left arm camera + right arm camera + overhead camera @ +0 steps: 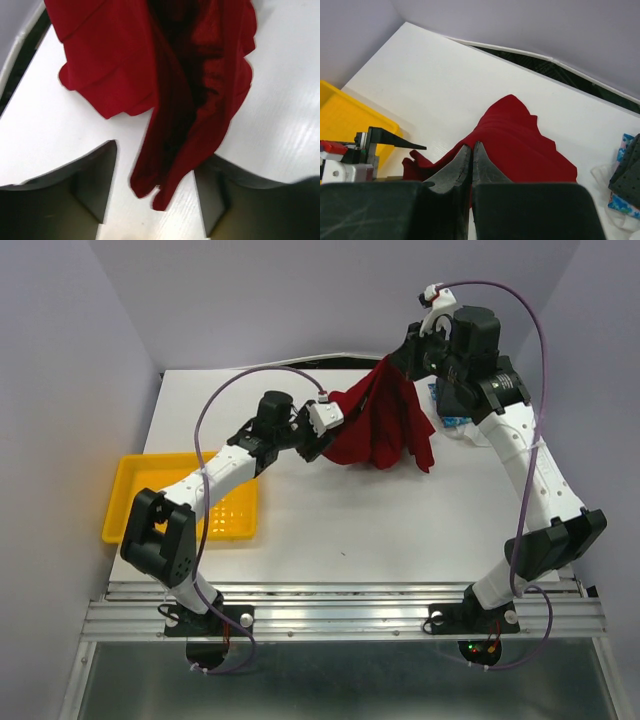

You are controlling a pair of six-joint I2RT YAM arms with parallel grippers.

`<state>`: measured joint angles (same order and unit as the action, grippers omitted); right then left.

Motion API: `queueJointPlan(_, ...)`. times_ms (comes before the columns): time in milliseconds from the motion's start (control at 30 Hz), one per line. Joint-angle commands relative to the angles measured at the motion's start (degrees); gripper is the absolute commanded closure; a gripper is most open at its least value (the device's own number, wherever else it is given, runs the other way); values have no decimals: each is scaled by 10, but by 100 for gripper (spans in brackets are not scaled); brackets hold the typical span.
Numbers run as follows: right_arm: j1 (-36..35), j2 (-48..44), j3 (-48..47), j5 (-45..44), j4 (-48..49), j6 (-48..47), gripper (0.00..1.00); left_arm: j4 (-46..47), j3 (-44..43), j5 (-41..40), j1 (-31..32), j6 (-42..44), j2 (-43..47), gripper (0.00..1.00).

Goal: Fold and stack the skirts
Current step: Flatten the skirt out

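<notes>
**Right gripper point(471, 146) clamped on the red skirt point(385, 425), left gripper point(155, 160) gaping**

Dark fingers fill the bottom of the right wrist view, pressed together with the red skirt's cloth caught at their tips. The pinch point itself is hidden behind them. From above, that grip holds the skirt up in a peak over the far middle of the worktop point(350, 530), and its folds drape down and spread. The left gripper sits at the skirt's left edge with its jaws wide apart. A narrow tail of red cloth hangs between its fingers point(95, 185), and whether it touches either one cannot be told. The skirt's top is cut off in that view.

The grey dotted skirt point(631, 167) and the blue floral skirt point(621, 206) lie at the far right of the worktop. The frame edge crops them in the right wrist view, and from above the right arm hides part of them. A yellow tray point(140, 480) sits at the left edge, partly covered by the left arm.
</notes>
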<state>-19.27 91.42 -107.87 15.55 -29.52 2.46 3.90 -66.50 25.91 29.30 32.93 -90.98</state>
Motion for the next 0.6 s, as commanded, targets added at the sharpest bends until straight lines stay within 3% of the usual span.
queueJointPlan(0,-5,-47,-29,6,61,-18,99,-67,-57,110,-10,22,-8,55)
queueJointPlan(100,-5,-48,-33,-13,61,-40,99,-97,-71,135,-23,14,-10,76)
queueJointPlan(133,-5,-48,-34,-21,59,-47,99,-109,-83,142,-28,12,-10,89)
queueJointPlan(200,-5,-48,-34,-46,58,-80,99,-147,-99,141,-43,8,-3,100)
queueJointPlan(267,-5,-49,-30,-76,56,-119,99,-188,-132,119,-56,18,5,100)
queueJointPlan(367,-5,-58,-6,-152,60,-250,99,-220,-207,12,-101,54,24,100)
queueJointPlan(467,18,-79,47,-168,67,-297,99,-245,-308,-39,-149,88,26,100)
queueJointPlan(567,29,-111,98,-176,69,-356,99,-254,-340,-115,-151,126,52,100)
